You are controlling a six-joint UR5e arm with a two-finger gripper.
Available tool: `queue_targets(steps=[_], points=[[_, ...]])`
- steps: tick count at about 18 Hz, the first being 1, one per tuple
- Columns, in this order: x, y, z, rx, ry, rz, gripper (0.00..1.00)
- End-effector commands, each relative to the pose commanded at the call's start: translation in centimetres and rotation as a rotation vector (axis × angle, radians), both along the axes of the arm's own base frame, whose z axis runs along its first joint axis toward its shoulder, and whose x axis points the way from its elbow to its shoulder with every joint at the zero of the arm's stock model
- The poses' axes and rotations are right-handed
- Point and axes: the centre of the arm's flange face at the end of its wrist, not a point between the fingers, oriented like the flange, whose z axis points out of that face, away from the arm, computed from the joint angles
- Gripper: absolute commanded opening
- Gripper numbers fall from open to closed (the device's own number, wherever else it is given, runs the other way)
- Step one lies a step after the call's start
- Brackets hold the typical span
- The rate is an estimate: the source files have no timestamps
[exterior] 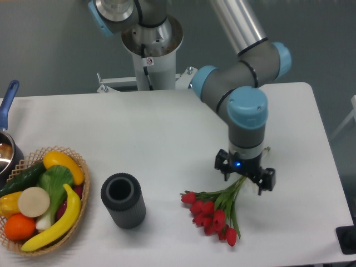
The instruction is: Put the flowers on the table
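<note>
One bunch of flowers (pixel 214 214) lies flat on the table (pixel 156 128), toward the near right part of the white top. Its red buds cluster at the near left end, and the thin green stems and leaves run up and to the right, ending under the gripper (pixel 245 179). The gripper hangs from the grey and blue arm (pixel 245 105) and points straight down over the stem ends. Its dark fingers sit on either side of the stems, but from this angle I cannot tell whether they pinch the stems or stand slightly apart from them.

To the left of the flowers, apart from them, stands a dark grey ribbed vase (pixel 123 200), upright, with its mouth open to the camera. Farther left, at the near left corner, sits a wicker basket (pixel 80 208) filled with fruit and vegetables: a yellow banana (pixel 55 225), an orange (pixel 20 226), a cucumber (pixel 22 179) and some leafy greens (pixel 54 181). A pot with a blue handle (pixel 6 103) shows partly at the left edge. The arm's base column (pixel 151 55) rises behind the far edge of the table.
</note>
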Motion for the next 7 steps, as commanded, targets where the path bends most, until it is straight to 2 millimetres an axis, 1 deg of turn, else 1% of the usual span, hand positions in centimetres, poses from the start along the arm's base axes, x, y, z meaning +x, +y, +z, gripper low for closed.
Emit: queue_targets(steps=[2, 7], points=[[-0.58, -0.77, -0.08, 0.005, -0.006, -0.052, 1.00], [-0.38, -0.97, -0.10, 0.012, -0.012, -0.066, 1.00]])
